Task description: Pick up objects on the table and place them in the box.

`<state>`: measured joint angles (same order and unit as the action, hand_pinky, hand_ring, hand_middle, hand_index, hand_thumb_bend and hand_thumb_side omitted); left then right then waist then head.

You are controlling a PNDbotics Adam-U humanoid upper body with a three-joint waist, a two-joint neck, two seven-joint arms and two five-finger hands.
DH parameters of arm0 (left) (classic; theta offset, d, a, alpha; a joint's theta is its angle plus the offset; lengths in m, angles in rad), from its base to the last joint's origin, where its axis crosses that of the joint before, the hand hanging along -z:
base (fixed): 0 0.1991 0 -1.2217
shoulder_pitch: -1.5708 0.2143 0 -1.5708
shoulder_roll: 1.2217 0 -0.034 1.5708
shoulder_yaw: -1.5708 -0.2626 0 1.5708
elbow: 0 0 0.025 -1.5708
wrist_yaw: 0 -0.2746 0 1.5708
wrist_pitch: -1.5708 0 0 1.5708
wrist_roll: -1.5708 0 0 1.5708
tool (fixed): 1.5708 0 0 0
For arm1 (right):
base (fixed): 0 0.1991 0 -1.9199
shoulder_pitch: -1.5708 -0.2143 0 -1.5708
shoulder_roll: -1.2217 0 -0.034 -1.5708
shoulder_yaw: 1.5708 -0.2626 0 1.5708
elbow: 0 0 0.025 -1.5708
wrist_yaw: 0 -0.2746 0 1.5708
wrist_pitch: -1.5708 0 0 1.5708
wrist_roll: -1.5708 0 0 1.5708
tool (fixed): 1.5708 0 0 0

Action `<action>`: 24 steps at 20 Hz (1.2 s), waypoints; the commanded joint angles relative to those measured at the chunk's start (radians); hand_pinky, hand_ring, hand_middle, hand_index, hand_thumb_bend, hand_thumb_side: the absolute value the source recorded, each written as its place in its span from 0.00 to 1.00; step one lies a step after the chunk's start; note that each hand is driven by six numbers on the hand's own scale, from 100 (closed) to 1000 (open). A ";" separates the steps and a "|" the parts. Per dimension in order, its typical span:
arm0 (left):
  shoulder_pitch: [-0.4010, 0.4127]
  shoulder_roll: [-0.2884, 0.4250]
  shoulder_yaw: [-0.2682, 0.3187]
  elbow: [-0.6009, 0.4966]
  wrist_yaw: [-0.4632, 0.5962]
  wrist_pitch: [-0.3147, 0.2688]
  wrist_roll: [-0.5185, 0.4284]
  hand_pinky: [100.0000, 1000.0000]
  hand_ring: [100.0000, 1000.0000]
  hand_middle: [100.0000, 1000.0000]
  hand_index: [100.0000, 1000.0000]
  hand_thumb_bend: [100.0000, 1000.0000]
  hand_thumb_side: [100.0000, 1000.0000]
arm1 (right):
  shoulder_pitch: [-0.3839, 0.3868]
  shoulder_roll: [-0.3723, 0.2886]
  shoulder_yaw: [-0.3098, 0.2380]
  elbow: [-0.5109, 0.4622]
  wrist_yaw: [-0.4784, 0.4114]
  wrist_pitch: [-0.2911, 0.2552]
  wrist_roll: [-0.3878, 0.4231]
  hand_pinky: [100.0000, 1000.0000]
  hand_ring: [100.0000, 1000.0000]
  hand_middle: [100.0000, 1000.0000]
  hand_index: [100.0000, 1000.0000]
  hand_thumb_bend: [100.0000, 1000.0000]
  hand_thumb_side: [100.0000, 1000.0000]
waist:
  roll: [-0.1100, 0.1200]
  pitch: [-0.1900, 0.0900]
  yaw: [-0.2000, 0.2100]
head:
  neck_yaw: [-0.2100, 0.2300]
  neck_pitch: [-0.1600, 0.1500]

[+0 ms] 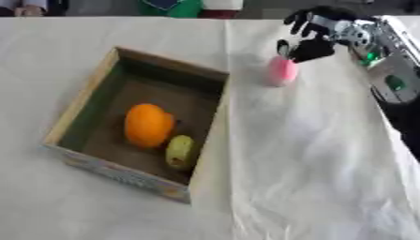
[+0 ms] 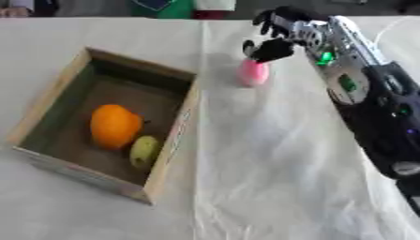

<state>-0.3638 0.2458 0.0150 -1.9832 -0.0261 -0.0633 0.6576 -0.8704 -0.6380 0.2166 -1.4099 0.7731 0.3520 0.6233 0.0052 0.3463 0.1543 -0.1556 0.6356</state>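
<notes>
In the left eye view, the right robot hand (image 1: pixel 311 44) comes in from the upper right corner and sits just above and slightly behind a pink egg-shaped thing (image 1: pixel 281 71) that stands on the white-covered desk (image 1: pixel 311 164). The dark fingers (image 1: pixel 288 49) are curled down toward its top; whether they already touch or pinch it cannot be told. The pink thing stands with its long axis roughly upright, directly below the fingers, so the coming move looks like a short descent and a closing of the fingers, not a sideways reach. No left robot hand shows, so the right arm is the only one near.

The wooden box (image 1: pixel 90 89) lies to the left of the pink thing, its far right corner just beside it but apart. Inside lie an orange fruit (image 1: pixel 148 124) and, touching its lower right side, a smaller yellow-green fruit (image 1: pixel 180 151). The far half of the box floor is bare, which looks like the likeliest place for the pink thing.

In the right eye view the same layout holds: the pink thing is under the curled fingers, with a small strip of desk between it and the box wall. Once lifted, the carry would run leftward over that wall.
</notes>
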 commanded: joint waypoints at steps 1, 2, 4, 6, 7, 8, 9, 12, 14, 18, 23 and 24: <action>-0.009 0.010 -0.001 -0.017 -0.003 0.002 -0.001 0.41 0.58 0.57 0.72 0.00 1.00 | -0.014 -0.021 -0.006 0.014 0.010 -0.007 -0.006 0.72 0.82 0.78 0.94 0.00 0.53 | 0.002 -0.016 0.001 | -0.002 -0.014; -0.010 0.009 -0.002 -0.017 -0.003 0.002 -0.002 0.41 0.58 0.57 0.72 0.00 1.00 | -0.008 -0.018 -0.007 0.026 0.015 -0.001 -0.003 0.72 0.82 0.78 0.94 0.00 0.54 | 0.002 -0.015 0.003 | -0.002 -0.016; -0.010 0.008 -0.003 -0.017 -0.002 0.003 -0.003 0.41 0.58 0.57 0.72 0.00 1.00 | -0.005 -0.011 -0.008 0.061 0.020 0.005 -0.003 0.72 0.82 0.78 0.94 0.00 0.54 | 0.001 -0.015 0.005 | -0.003 -0.019; -0.009 0.007 -0.003 -0.017 -0.002 0.003 -0.003 0.41 0.58 0.57 0.72 0.00 1.00 | -0.003 -0.007 -0.008 0.085 0.017 0.001 -0.007 0.72 0.82 0.78 0.94 0.00 0.55 | 0.001 -0.015 0.005 | -0.001 -0.020; -0.008 0.008 -0.002 -0.017 -0.002 0.003 -0.003 0.41 0.58 0.57 0.72 0.00 1.00 | -0.001 -0.006 -0.008 0.091 0.013 -0.002 -0.009 0.72 0.82 0.78 0.94 0.00 0.55 | 0.000 -0.015 0.005 | 0.000 -0.019; -0.008 0.008 -0.002 -0.017 -0.002 0.004 -0.003 0.41 0.58 0.57 0.72 0.00 1.00 | 0.001 -0.007 -0.008 0.093 0.010 -0.006 -0.011 0.72 0.82 0.78 0.94 0.00 0.56 | -0.001 -0.015 0.004 | 0.002 -0.019; -0.009 0.008 -0.002 -0.017 -0.002 0.004 -0.004 0.41 0.58 0.57 0.72 0.00 1.00 | 0.003 -0.009 -0.008 0.093 0.006 -0.009 -0.012 0.72 0.82 0.78 0.94 0.00 0.56 | -0.001 -0.016 0.003 | 0.003 -0.018; -0.008 0.008 -0.002 -0.017 -0.002 0.006 -0.004 0.41 0.58 0.57 0.72 0.00 1.00 | 0.010 -0.013 -0.008 0.090 -0.006 -0.012 -0.012 0.72 0.82 0.77 0.94 0.00 0.59 | -0.002 -0.017 0.001 | 0.005 -0.019; -0.008 0.008 -0.002 -0.017 -0.002 0.007 -0.004 0.41 0.58 0.57 0.72 0.00 1.00 | 0.014 -0.012 -0.010 0.083 -0.020 -0.010 -0.014 0.72 0.81 0.77 0.93 0.00 0.62 | -0.002 -0.017 0.001 | 0.006 -0.019; -0.007 0.008 -0.001 -0.017 -0.001 0.007 -0.004 0.41 0.58 0.57 0.72 0.00 1.00 | 0.027 -0.014 -0.018 0.051 -0.056 -0.001 -0.021 0.73 0.82 0.77 0.95 0.00 0.70 | -0.002 -0.017 -0.001 | 0.009 -0.016; -0.009 0.006 -0.004 -0.017 -0.001 0.009 -0.007 0.41 0.58 0.57 0.72 0.00 1.00 | 0.038 -0.020 -0.002 0.070 -0.052 0.011 -0.003 0.73 0.83 0.78 1.00 0.00 0.82 | -0.004 -0.016 -0.002 | 0.008 -0.018; -0.009 0.005 -0.004 -0.017 0.000 0.009 -0.008 0.41 0.58 0.57 0.72 0.00 1.00 | 0.039 -0.017 -0.001 0.080 -0.046 0.013 -0.004 0.73 0.82 0.78 1.00 0.00 0.82 | -0.004 -0.015 -0.001 | 0.007 -0.019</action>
<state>-0.3639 0.2454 0.0110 -1.9832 -0.0261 -0.0558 0.6517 -0.8178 -0.6280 0.2207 -1.3260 0.7221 0.3610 0.6179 0.0006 0.3509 0.1532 -0.1503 0.6237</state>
